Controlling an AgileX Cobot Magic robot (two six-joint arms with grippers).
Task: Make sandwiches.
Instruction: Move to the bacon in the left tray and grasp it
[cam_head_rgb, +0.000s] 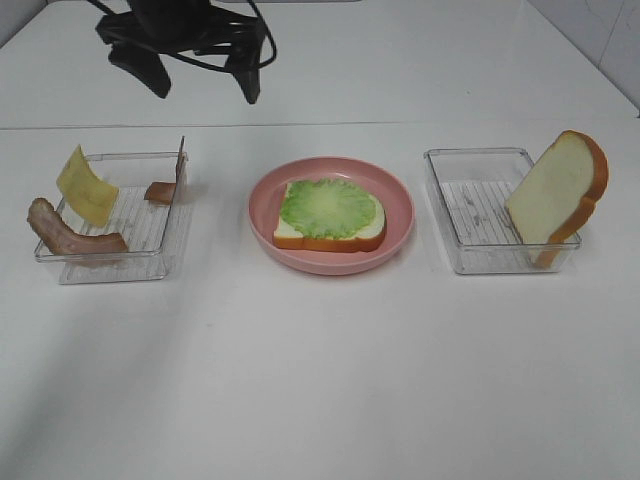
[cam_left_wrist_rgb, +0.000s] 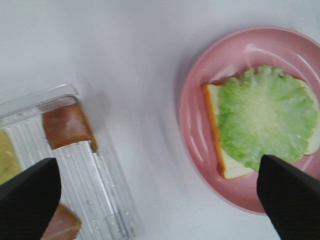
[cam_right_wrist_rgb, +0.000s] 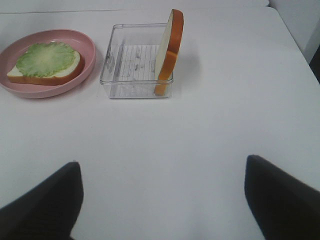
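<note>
On the pink plate (cam_head_rgb: 330, 266) lies a bread slice (cam_head_rgb: 342, 242) topped with a green lettuce leaf (cam_head_rgb: 330, 208). My left gripper (cam_head_rgb: 200, 80) hangs open high above the gap between that plate and the left tray (cam_head_rgb: 150, 262). In the left wrist view the left gripper (cam_left_wrist_rgb: 160, 210) holds nothing, with the lettuce leaf (cam_left_wrist_rgb: 265, 125) off to one side. The left tray holds a cheese square (cam_head_rgb: 85, 187) and bacon strips (cam_head_rgb: 70, 236). A second bread slice (cam_head_rgb: 555, 195) leans upright in the right tray (cam_head_rgb: 470, 215). My right gripper (cam_right_wrist_rgb: 160, 200) is open over bare table, well short of that tray.
A short bacon piece (cam_head_rgb: 160, 192) leans at the left tray's far corner, also seen as the bacon piece (cam_left_wrist_rgb: 67, 127) in the left wrist view. The table (cam_head_rgb: 320, 380) is white, and its surface carries on past a seam behind the trays. The right gripper does not show in the exterior high view.
</note>
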